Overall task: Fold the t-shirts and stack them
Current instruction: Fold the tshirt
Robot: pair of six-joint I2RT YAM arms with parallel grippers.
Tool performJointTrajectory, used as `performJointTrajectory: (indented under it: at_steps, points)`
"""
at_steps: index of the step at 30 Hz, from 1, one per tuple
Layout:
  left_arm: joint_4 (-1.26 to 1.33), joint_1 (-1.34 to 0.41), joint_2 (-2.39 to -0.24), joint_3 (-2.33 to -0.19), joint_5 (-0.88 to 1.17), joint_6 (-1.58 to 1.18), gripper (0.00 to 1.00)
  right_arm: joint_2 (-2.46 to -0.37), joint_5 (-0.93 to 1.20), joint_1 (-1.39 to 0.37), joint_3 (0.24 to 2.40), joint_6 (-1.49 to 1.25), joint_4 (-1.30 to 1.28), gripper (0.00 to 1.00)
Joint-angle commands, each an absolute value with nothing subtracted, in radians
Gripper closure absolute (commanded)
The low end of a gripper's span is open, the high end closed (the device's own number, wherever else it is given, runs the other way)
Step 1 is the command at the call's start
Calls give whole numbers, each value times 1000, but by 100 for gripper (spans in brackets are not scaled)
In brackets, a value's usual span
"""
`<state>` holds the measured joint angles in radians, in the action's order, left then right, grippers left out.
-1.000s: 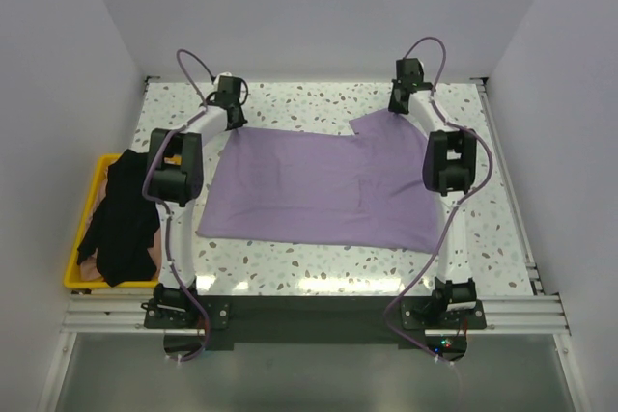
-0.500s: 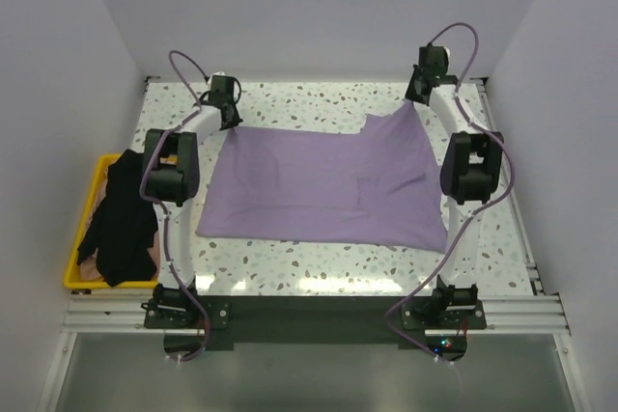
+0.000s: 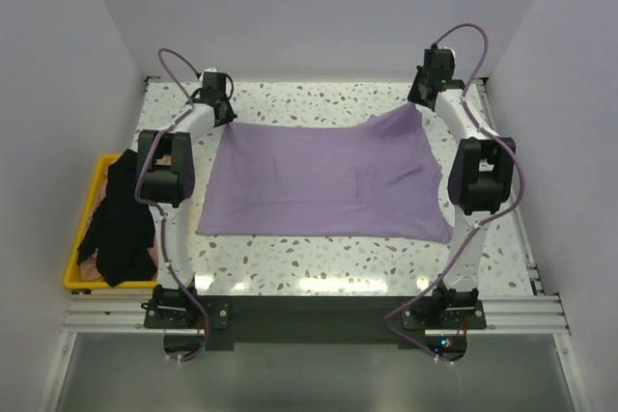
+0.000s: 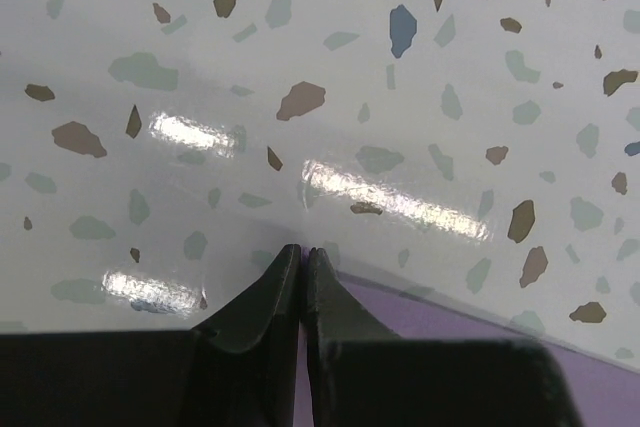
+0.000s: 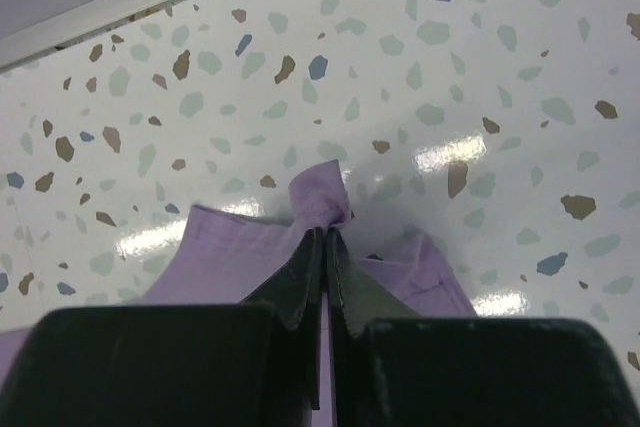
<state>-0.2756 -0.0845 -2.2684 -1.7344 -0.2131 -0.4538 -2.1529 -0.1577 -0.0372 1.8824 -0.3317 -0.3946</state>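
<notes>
The left gripper [image 4: 302, 252] and the right gripper [image 5: 325, 232] each pinch a corner of the purple shirt [image 3: 319, 180], so I think they should move evenly, with the edge between them tight.

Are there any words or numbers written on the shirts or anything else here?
None: no words, numbers or labels can be read anywhere. The purple shirt is plain, and so are the black shirt, the yellow crate and the speckled table.
</notes>
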Motion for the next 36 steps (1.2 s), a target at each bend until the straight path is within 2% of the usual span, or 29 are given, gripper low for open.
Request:
performJointTrajectory:
  at_steps: [1, 25, 36]
  points:
    - [-189, -60, -2151, -1711, -201, -468, 92, -2036, -150, -29, 1823, -351, -331, 100]
    - [-201, -49, -1921, -1437, -238, -512, 96, -1519, -133, -28, 1192, -469, -285, 100]
    - [-224, -49, -1813, -1313, -253, -545, 96, -1345, -109, -29, 1037, -486, -314, 100]
